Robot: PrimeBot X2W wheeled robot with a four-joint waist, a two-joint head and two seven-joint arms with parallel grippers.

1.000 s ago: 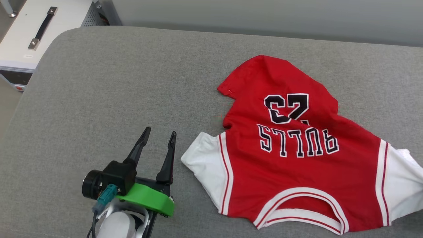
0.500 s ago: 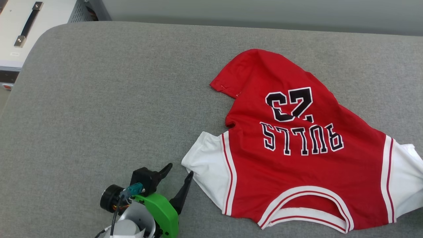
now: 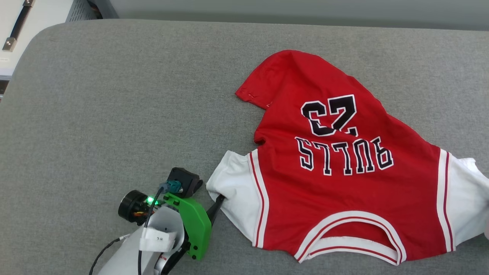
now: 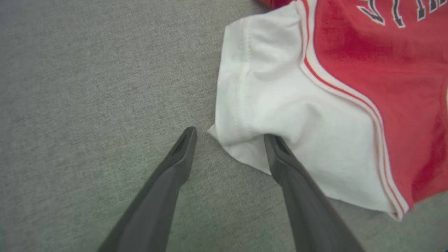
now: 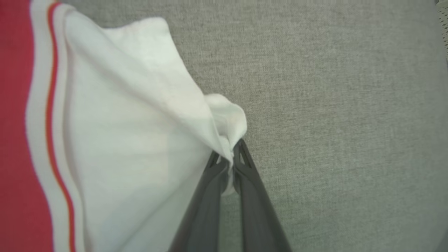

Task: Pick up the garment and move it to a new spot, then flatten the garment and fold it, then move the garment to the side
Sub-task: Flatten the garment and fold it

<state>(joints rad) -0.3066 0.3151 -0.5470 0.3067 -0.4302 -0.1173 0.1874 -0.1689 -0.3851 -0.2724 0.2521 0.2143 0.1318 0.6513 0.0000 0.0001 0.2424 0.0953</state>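
The garment, a red jersey with black "BULLS" and "23", lies face up and rumpled on the grey cushion, its collar toward me. My left gripper is at the jersey's left white sleeve. In the left wrist view this gripper is open, and the sleeve's corner lies between the two fingers, one fingertip pressed against the cloth. In the right wrist view my right gripper is shut on the edge of the other white sleeve, which is pulled up into a peak.
A white case with a black handle stands beyond the cushion's rounded far-left corner. A pale wall runs behind the cushion. Bare grey cushion spreads left of the jersey and to the right of the gripped sleeve.
My left gripper has moved right and tipped down onto the left sleeve's corner, fingers now astride it. The head camera has shifted too. The jersey lies about as before.
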